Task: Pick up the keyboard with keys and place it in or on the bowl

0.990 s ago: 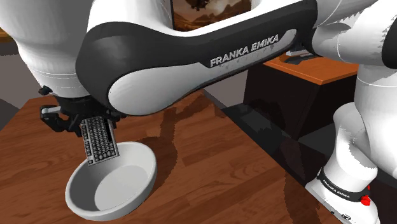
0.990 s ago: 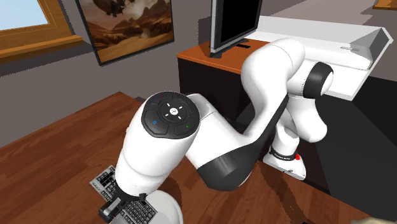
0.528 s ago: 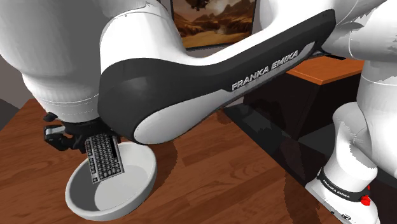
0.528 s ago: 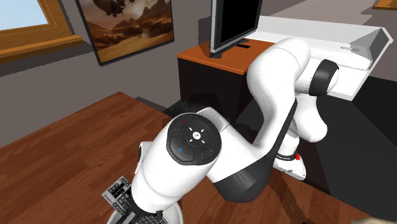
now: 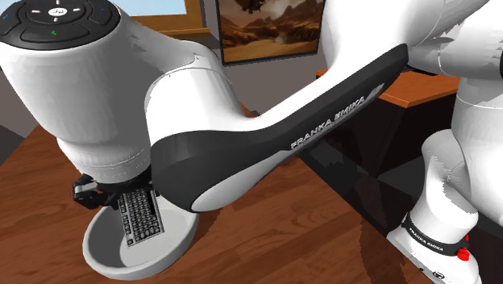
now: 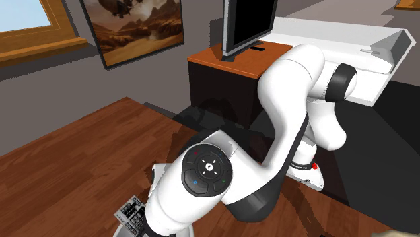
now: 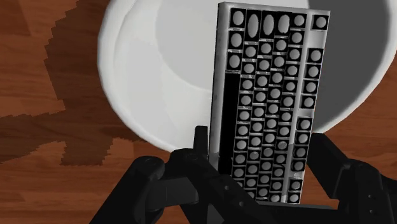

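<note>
Shoulder view: white robot arm [image 5: 201, 97] with dark joints, bent low over a brown wooden tabletop [image 5: 274, 234]. Beneath the wrist, a black claw [image 5: 129, 200] clamped onto a small grey keyboard [image 5: 139, 219] with dark keys. Gripped at the upper end, hanging steeply tilted, lower end down inside a white bowl [image 5: 101, 260] on the tabletop. Cannot tell whether touching the bowl's floor. Behind, a dark cabinet [image 5: 371, 153] with an orange-brown top, and a framed landscape painting [image 5: 270, 28] on the wall. At lower right, the arm's white base [image 5: 435, 234].

Wrist view: looking along the claw [image 7: 263, 149]. Two black fingers [image 7: 202, 149] pressed against the long edges of the keyboard [image 7: 267, 95] near its closer end, drawn in to the keyboard's width. Rows of round dark keys facing the camera. Seen against the pale hollow of the bowl [image 7: 127, 102], with the closer end crossing the rim. Around the bowl, the wood of the tabletop [image 7: 51, 63], crossed by a jagged shadow.

Second exterior view: arm [image 6: 208, 178] folded forward and down, round joint cap toward the camera. A corner of the keyboard [image 6: 131, 214] poking out beneath it at the lower edge. Beyond the tabletop [image 6: 67, 161], a black monitor [image 6: 249, 23] on the cabinet [image 6: 222, 74], the painting [image 6: 138, 27] and a wooden window frame [image 6: 33, 30].
</note>
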`<state>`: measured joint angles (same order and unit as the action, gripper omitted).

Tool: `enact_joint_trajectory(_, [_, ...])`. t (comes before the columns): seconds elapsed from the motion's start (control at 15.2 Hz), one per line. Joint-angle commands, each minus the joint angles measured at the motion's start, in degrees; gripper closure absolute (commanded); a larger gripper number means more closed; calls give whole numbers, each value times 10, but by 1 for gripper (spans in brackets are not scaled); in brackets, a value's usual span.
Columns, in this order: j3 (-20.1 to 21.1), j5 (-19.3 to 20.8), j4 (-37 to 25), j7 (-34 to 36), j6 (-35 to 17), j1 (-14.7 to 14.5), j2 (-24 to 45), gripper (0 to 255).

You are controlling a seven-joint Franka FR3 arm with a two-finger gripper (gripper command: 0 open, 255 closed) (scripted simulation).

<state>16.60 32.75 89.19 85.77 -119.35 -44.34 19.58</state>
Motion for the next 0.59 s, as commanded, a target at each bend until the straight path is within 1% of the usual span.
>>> enact_joint_trajectory(0.0, [-1, 3, 4, 4, -7, 0, 3, 255])
enact_joint_trajectory(0.46, [-1, 3, 4, 4, -7, 0, 3, 255])
enact_joint_trajectory(0.53, [-1, 3, 4, 4, -7, 0, 3, 0])
